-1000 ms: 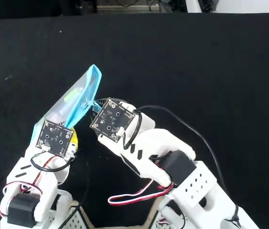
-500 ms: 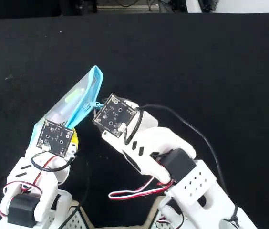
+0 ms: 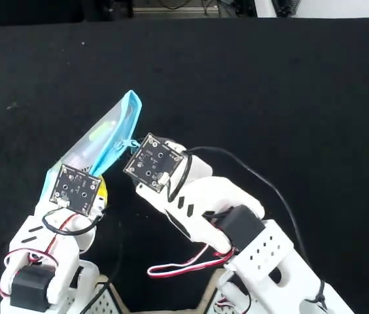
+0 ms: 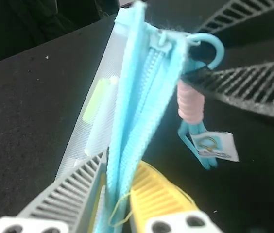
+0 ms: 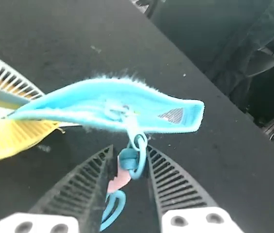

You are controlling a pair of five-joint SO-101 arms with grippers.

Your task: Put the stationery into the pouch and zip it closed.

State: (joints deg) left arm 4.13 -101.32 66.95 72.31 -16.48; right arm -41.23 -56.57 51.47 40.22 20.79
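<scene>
A light-blue pouch (image 3: pixel 106 134) with a see-through side is held up on edge above the table. My left gripper (image 3: pixel 93 171) is shut on its near end; in the left wrist view the pouch (image 4: pixel 127 97) runs out from between that gripper's (image 4: pixel 120 165) grey and yellow fingers. A yellow-green item (image 4: pixel 98 99) shows inside. The zipper pull (image 5: pixel 129 162), a blue cord with a pink bead, hangs from the pouch (image 5: pixel 108 104) between the fingers of my right gripper (image 5: pixel 129 148), which stand open on both sides of it. The right gripper (image 3: pixel 132 145) sits beside the pouch's middle.
The black table (image 3: pixel 269 85) stretches bare to the far side and to the right. Both arm bases and a red-and-white cable (image 3: pixel 184 265) crowd the near edge.
The right gripper shifted slightly away from the pouch, then back toward it. The left arm and the pouch held still.
</scene>
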